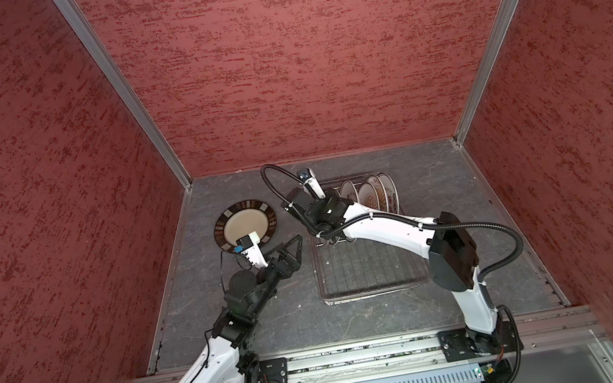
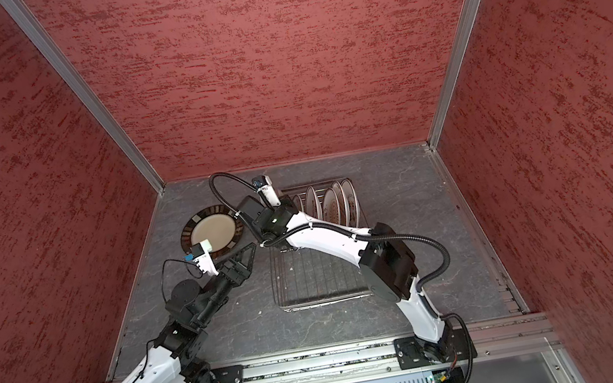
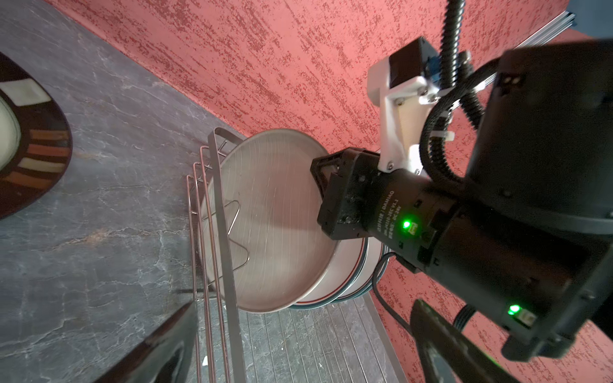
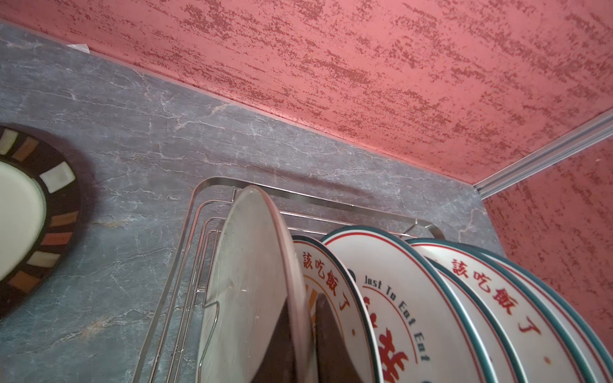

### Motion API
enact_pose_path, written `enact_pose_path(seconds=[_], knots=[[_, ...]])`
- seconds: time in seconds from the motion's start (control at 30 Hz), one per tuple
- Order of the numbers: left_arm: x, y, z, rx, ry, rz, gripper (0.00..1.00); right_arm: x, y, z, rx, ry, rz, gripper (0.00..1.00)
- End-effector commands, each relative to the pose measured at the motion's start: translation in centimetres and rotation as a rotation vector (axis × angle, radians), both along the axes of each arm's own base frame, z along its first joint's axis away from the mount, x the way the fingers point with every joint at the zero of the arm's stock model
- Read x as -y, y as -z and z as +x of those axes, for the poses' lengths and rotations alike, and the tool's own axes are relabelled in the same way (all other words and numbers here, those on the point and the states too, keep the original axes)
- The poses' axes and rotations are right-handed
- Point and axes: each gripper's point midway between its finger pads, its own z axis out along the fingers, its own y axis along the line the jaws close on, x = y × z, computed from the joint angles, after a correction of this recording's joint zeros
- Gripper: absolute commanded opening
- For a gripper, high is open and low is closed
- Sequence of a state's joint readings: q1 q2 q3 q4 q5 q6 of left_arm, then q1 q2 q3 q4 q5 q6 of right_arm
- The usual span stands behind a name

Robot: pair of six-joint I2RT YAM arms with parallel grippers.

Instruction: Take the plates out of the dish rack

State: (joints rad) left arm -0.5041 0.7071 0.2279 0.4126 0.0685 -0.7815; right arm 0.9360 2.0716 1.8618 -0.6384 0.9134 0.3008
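**DESK:** What does the frame show, and where is the plate?

**ARM:** My right pincer (image 4: pixel 305 345) is pressed together on the top rim of the plain plate (image 4: pixel 245 282), with the rim between the jaws. The plate stands on edge at the 9 o'clock end of the row; seen in a top view, that is the 11 o'clock corner of the dish rack (image 1: pixel 368 296). The patterned plates (image 4: pixel 398 298) lean just beside it toward 3 o'clock.

**DESK:** And the line the lift turns on?

**ARM:** The disc runs roughly 12 to 6, its faces looking to 9 and 3; a wire prong (image 3: pixel 237 212) crosses the 9 o'clock face. I judge the way out to be straight up, then over toward 9 o'clock. There the striped plate (image 1: pixel 245 226) lies flat on the table (image 1: pixel 445 199) (one out, several left in the rack). My left pincer (image 1: pixel 296 251) hangs spread and empty at about 7 o'clock of the held plate, between the rack and the striped plate; the right is plainly the nearer.
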Motion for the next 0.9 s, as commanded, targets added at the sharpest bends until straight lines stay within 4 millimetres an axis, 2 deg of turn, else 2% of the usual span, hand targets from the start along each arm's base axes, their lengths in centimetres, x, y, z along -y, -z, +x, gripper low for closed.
enact_pose_path(seconds=[0.0, 0.33, 0.87], knots=[[0.0, -0.4, 0.2, 0.018, -0.003, -0.010, 0.99, -0.7, -5.4, 0.4, 0.129, 0.017, 0.063, 0.06], [0.1, -0.2, 0.4, 0.013, 0.003, -0.012, 0.99, 0.2, -7.8, 0.1, 0.184, 0.038, 0.037, 0.04], [0.6, 0.2, 0.7, -0.012, 0.017, -0.007, 1.00, 1.7, -10.4, -1.0, 0.240, 0.058, 0.029, 0.00]])
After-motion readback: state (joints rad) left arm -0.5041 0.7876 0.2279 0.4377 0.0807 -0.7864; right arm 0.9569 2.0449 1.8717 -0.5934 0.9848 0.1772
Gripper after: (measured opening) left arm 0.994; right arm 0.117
